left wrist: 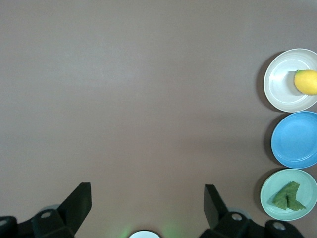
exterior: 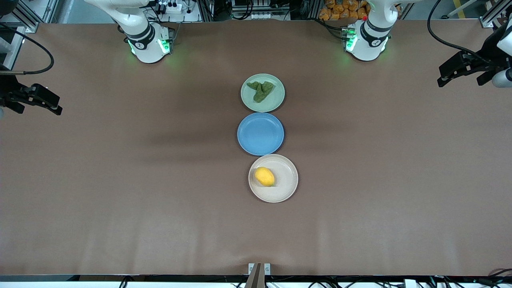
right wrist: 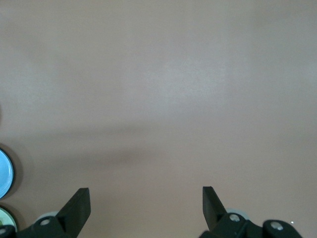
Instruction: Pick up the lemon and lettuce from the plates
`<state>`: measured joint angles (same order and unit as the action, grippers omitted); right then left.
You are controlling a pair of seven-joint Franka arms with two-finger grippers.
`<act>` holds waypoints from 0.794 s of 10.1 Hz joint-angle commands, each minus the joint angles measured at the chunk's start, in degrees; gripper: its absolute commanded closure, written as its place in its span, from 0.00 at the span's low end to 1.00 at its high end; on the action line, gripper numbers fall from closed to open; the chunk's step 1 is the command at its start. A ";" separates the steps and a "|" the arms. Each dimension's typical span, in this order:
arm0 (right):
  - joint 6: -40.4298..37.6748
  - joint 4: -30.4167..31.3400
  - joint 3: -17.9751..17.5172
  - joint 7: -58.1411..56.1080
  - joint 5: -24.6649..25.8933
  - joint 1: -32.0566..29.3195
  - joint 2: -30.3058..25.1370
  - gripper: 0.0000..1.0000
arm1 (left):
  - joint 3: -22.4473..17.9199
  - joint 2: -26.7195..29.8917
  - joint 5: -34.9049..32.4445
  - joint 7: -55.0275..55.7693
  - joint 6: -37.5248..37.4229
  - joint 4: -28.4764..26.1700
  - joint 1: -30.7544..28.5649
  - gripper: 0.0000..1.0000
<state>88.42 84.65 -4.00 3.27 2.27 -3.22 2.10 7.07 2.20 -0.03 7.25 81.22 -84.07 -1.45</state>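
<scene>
The lemon (exterior: 265, 176) lies on the beige plate (exterior: 287, 176), the plate nearest the front camera. The dark green lettuce (exterior: 261, 90) lies on the pale green plate (exterior: 277, 101), the plate nearest the robots' bases. My left gripper (exterior: 448, 75) hangs open and empty over the left arm's end of the table. My right gripper (exterior: 50, 102) hangs open and empty over the right arm's end. The left wrist view shows the open left gripper (left wrist: 147, 191), the lemon (left wrist: 306, 82), the beige plate (left wrist: 280, 82), the lettuce (left wrist: 289, 196) and the green plate (left wrist: 277, 181). The right wrist view shows the open right gripper (right wrist: 146, 193) over bare table.
An empty blue plate (exterior: 260, 133) sits between the two plates, all three in a row at the table's middle. It also shows in the left wrist view (left wrist: 295, 140) and at the edge of the right wrist view (right wrist: 4, 173). Brown cloth covers the table.
</scene>
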 commanded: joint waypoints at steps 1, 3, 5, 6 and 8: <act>-0.18 -0.27 0.04 -0.45 -1.21 -0.38 -0.17 0.00 | -0.38 0.35 -0.49 -1.44 0.34 -0.30 -0.39 0.00; -0.36 -0.27 0.04 -0.54 -1.21 -0.38 -0.17 0.00 | -0.39 0.00 -0.41 -1.01 0.43 0.13 -0.39 0.00; -0.53 -0.27 0.04 -0.37 -1.21 -0.38 -0.17 0.00 | -0.39 -1.22 -1.64 -1.53 0.60 0.49 -0.30 0.00; -0.62 -0.19 -0.04 -0.19 -1.21 -0.29 -0.25 0.00 | 0.05 -1.92 -1.21 -1.45 1.12 0.40 0.30 0.00; -0.80 -0.10 -0.04 -0.19 -1.21 -0.38 -0.34 0.00 | 1.54 -4.02 -0.59 -0.57 4.45 0.40 3.11 0.00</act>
<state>88.25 84.65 -3.99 3.27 2.23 -3.23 2.10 7.67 -0.01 -0.47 6.85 83.51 -84.12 -0.44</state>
